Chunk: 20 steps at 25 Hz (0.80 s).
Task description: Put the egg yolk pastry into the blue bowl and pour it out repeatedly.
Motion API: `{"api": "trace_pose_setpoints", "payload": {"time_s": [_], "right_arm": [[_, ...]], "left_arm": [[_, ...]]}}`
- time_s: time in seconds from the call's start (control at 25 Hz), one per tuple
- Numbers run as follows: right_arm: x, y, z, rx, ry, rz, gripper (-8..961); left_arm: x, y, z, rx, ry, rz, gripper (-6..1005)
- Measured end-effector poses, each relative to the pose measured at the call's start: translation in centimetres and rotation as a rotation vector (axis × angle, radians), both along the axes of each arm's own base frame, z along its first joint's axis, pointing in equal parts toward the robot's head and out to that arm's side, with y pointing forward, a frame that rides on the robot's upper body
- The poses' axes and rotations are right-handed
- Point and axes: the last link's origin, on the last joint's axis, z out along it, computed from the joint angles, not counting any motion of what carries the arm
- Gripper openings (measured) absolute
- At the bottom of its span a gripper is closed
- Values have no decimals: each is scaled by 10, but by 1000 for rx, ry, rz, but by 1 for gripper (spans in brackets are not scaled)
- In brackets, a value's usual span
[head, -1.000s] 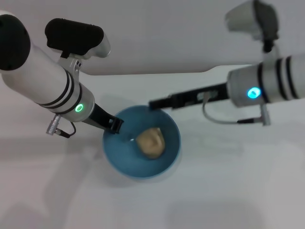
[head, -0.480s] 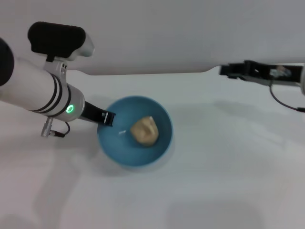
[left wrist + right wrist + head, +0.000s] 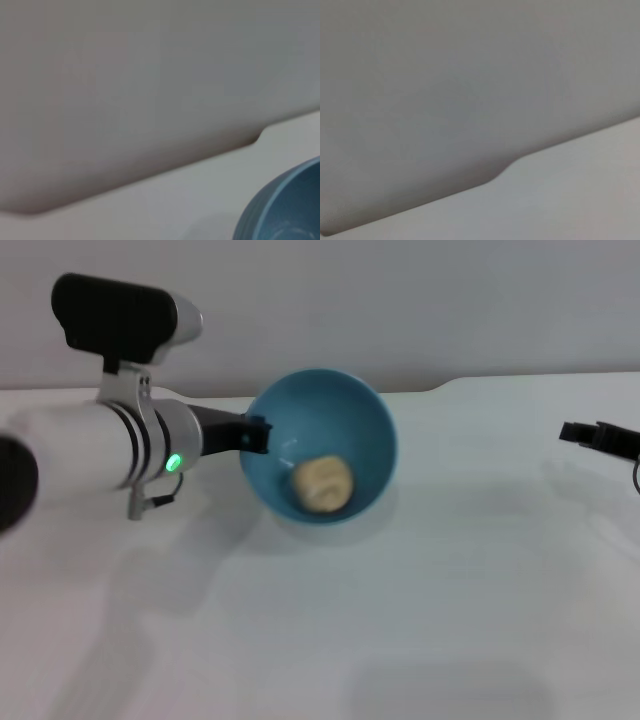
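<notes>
1. The left gripper (image 3: 256, 434) is clenched on the near-side rim of the blue bowl (image 3: 330, 410) and holds it lifted and tilted, with the opening toward the camera.
2. The pastry (image 3: 323, 484) lies inside the bowl, low against its wall, beyond the jaws.
3. I judge the pouring step is in hand; next, more tilt is needed.
4. The right gripper (image 3: 585, 433) waits far right; I cannot tell its jaws.

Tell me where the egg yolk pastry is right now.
In the head view, the egg yolk pastry lies inside the blue bowl, which the left gripper holds tilted by its rim, left of centre above the table.
</notes>
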Motion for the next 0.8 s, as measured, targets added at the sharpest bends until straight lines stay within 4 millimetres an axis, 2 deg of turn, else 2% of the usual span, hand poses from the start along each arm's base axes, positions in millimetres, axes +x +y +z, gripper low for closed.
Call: {"api": "trace_pose_setpoints", "payload": {"time_s": [0.08,0.12,0.32,0.6,0.8], "right_arm": [[3,-1,-2,-4,5,-11,272],[3,-1,-2,-4,5,-11,272],[1,1,-2,-4,3,-8,273],[-4,3,-1,21,55,14,273],[-3,2,-2,29,74,20,273]], "left_arm": [[5,-11,-12,65,-48,-104,12],[5,-11,-12,65,-48,-104,12],[11,-36,-26,215,-138,-318,12],[3,-64,-39,363,-206,-581,12],[-1,-71,-41,405,-223,-695,12]]}}
